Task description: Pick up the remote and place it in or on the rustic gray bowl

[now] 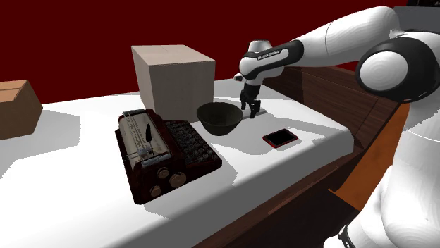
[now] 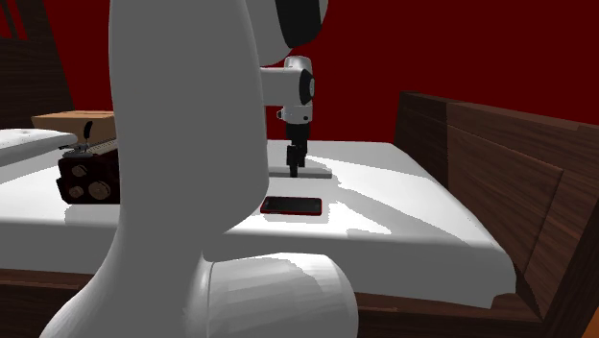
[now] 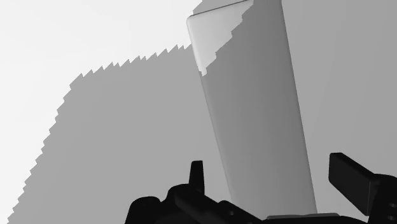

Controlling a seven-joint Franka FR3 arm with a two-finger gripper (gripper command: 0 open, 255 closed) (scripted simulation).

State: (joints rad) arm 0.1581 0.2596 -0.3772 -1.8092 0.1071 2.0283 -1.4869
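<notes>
The remote [image 3: 254,108] is a long, flat, pale grey slab lying on the white surface [image 1: 310,123]. In the second exterior view the remote [image 2: 315,176] lies directly under the hand. My gripper [image 3: 273,184] hangs just above it, open, with one black finger [image 3: 197,175] on each side of the slab's near end and neither touching it. The bowl [image 1: 220,118] is dark grey and stands upright just to the shoulder view's left of my gripper [image 1: 251,109]. In the second exterior view my gripper [image 2: 295,171] points straight down.
A black slab with a red rim [image 1: 280,138] lies nearer the front edge. A dark typewriter [image 1: 162,151] stands left of the bowl, with a tall beige box [image 1: 173,77] behind it. A brown carton [image 1: 15,106] sits far left. A wooden frame [image 2: 480,173] borders the surface.
</notes>
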